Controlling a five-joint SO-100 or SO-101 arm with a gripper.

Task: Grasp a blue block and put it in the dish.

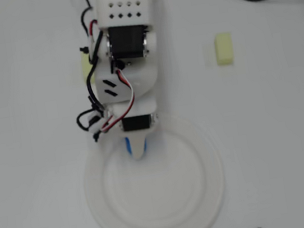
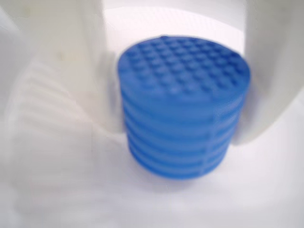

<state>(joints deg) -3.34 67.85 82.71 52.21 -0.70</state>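
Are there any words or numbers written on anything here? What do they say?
None: no words, numbers or signs can be read in either view.
The blue block has only a bumpy grid on top, no letters.
The dish has plain ribs, the yellow block is blank, and the claw is bare white.

Bare white tabletop [image 1: 290, 128], lab-like robot bench

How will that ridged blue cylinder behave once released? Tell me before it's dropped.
The ridged blue cylinder looks rigid: its sides keep their shape between the white jaws. Its ridges and dimpled top probably give good grip. Squat with a flat end, it should stand steadily on the round white plate, though on its side it could roll.
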